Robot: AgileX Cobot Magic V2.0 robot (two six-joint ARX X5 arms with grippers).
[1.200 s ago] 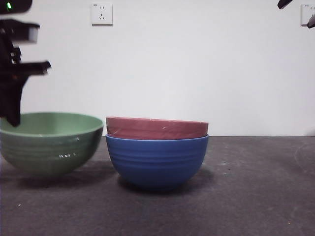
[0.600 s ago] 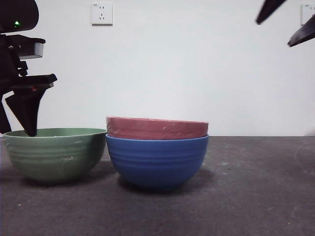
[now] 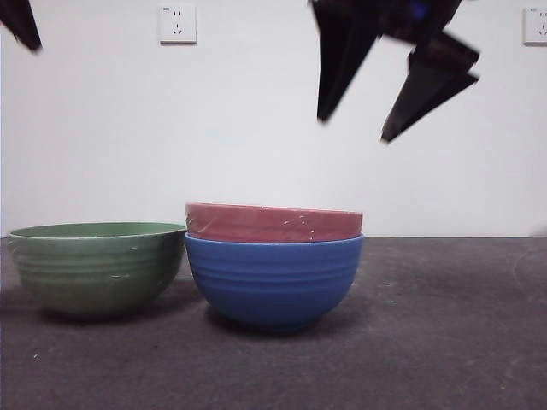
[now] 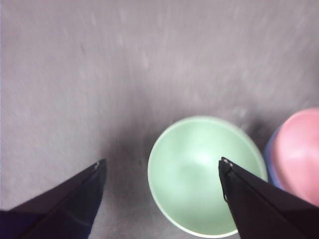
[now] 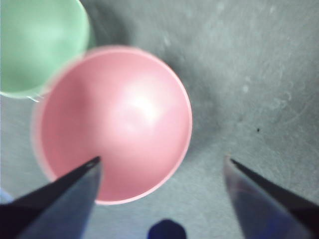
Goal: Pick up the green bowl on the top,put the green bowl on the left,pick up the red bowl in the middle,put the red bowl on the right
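The green bowl (image 3: 96, 266) stands alone on the table at the left, touching or nearly touching the stack. The red bowl (image 3: 273, 223) sits nested in the blue bowl (image 3: 273, 280) in the middle. My right gripper (image 3: 355, 126) is open and empty, high above the red bowl's right side. In the right wrist view the red bowl (image 5: 114, 122) lies below the open right gripper (image 5: 162, 164), with the green bowl (image 5: 37, 42) beside it. My left gripper (image 4: 162, 167) is open and empty, high above the green bowl (image 4: 204, 172); it shows only as a black tip (image 3: 21, 21) at the front view's top left corner.
Dark grey table (image 3: 444, 342) with open surface to the right of the stack. White wall behind with two sockets (image 3: 177, 24). The red bowl's edge also shows in the left wrist view (image 4: 299, 154).
The left gripper has risen off the green bowl's rim and left it standing on the table. The right gripper has come down and leftward to above the red bowl.
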